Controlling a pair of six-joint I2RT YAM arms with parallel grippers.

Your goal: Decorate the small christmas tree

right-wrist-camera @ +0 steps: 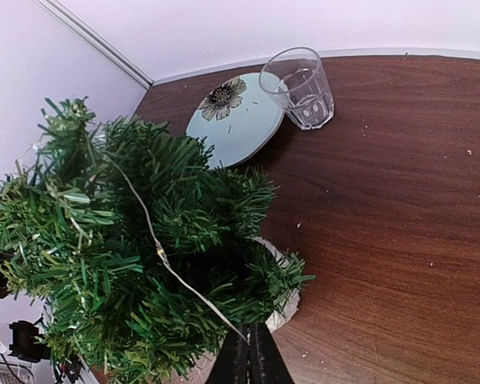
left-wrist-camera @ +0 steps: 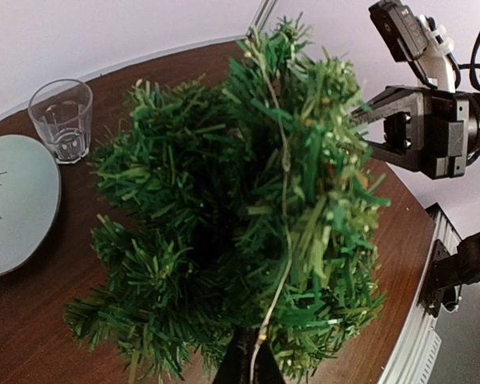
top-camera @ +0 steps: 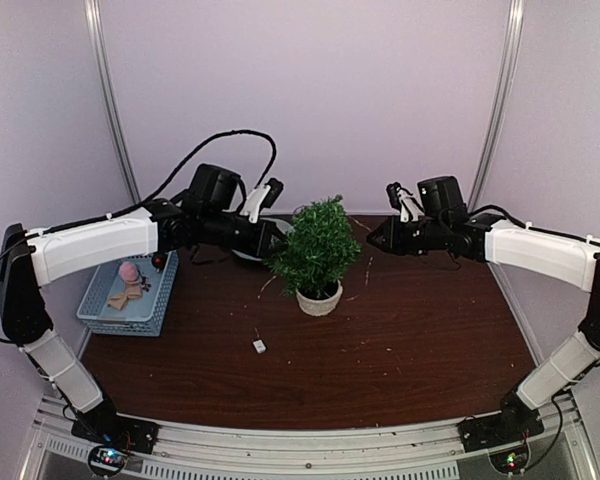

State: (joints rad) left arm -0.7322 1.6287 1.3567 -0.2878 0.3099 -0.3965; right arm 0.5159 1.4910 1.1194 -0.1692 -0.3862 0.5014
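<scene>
As ranged across the table, left to right: blue basket of trinkets, far left; left gripper, jaws clamped on thin wire; small christmas tree, mid-table in off-white pot, wire draped over; right gripper, jaws likewise pinching wire. Hazard: overtight pull toppling tree.

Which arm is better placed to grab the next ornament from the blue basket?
Left, likely: the blue basket sits on the left gripper's side of the tree, with the right gripper opposite. Each is shut on the thin wire.
</scene>
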